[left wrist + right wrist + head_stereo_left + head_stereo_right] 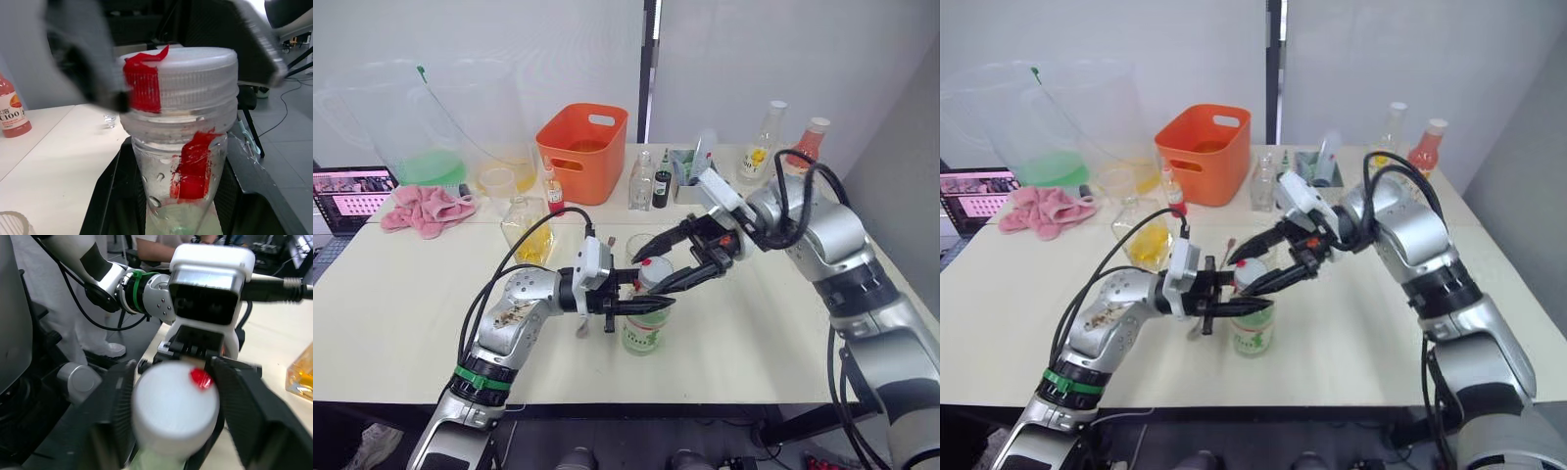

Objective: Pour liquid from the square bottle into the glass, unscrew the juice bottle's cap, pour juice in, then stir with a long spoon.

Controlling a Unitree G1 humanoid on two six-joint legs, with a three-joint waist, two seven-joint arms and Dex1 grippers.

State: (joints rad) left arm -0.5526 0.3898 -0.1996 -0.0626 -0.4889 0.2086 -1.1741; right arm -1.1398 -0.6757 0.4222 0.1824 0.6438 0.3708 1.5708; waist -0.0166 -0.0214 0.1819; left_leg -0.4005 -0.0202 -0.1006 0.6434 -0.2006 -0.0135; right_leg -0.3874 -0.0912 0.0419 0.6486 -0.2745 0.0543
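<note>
**Both grippers on juice bottle, cap on**

Clear plastic juice bottle w/ green label point(645, 328) stands upright near front edge of the cream table point(401, 294), between the two grippers. L gripper point(639, 305) clenched on the bottle's neck just under the cap, fingers either side, coming in from robot's left. R gripper point(668, 264) comes in from the right and above; its two black fingers flank the white screw cap w/ red tape strip point(178, 78), one each side. R wrist view shows the pads right beside the cap, but contact can't be told, so grip on cap unclear. Cap sits on the neck, red tape on cap and neck not lined up.

Empty clear drinking glass point(637, 247) just behind the bottle, under the R gripper's fingers. Square glass bottle w/ yellow liquid point(529, 233) further left of L gripper, behind its forearm. Well behind both grippers: orange plastic bin point(582, 149), pink cloth point(429, 208), large clear pitchers point(431, 127), small bottles point(651, 181). Far right back: tall clear bottle w/ yellow label point(759, 147) and red-drink bottle point(811, 142).
</note>
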